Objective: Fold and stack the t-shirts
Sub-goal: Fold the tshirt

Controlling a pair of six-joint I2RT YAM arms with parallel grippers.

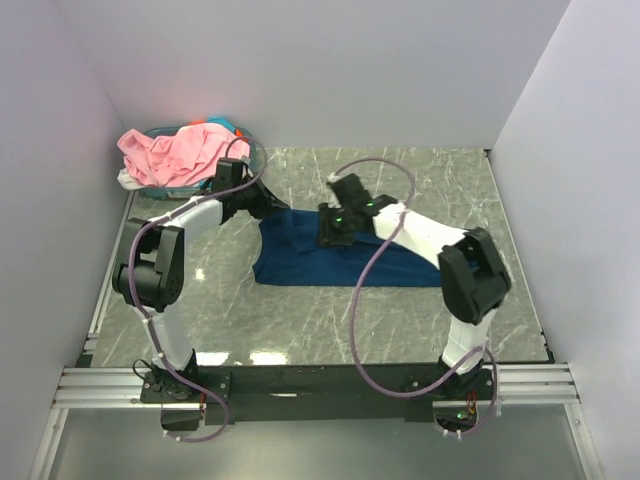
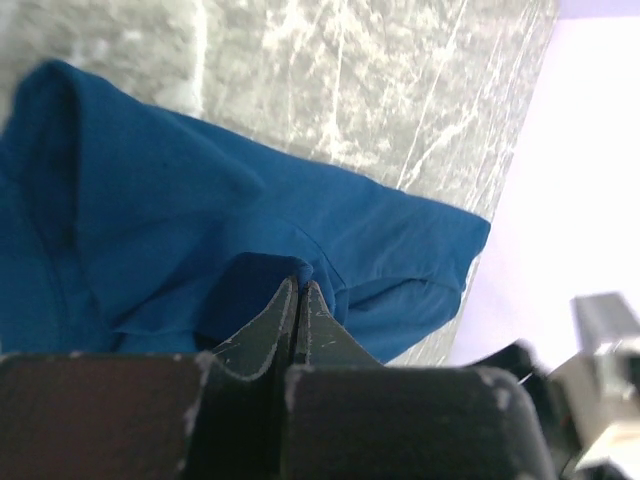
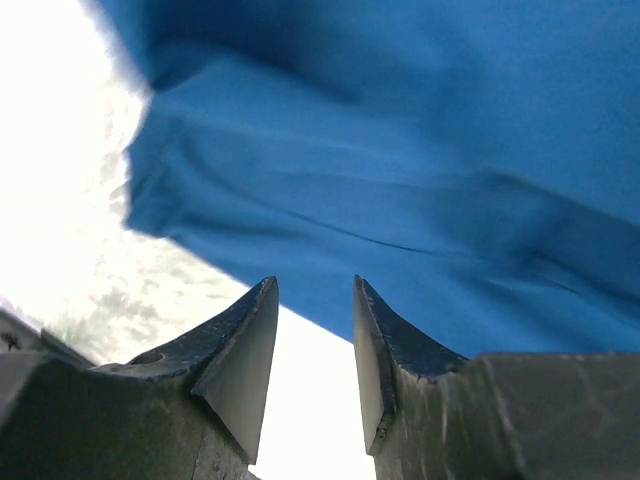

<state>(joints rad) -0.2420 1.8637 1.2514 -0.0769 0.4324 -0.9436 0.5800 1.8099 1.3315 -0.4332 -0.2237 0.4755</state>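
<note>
Pinching the navy t-shirt (image 1: 300, 262), the left gripper (image 2: 300, 290) seems near the basket (image 1: 252, 148).

Both arms reach forward and inward, elbows bent high. The left arm (image 1: 165, 250) stretches toward the middle with its wrist low, and the left gripper (image 2: 298, 292) has its 2 fingers pressed together, nipping a fold of the blue t-shirt (image 2: 200, 220). The right arm (image 1: 440, 240) angles leftward, and the right gripper (image 3: 312, 290) has its 2 fingers spread, a clear gap between them.
</note>
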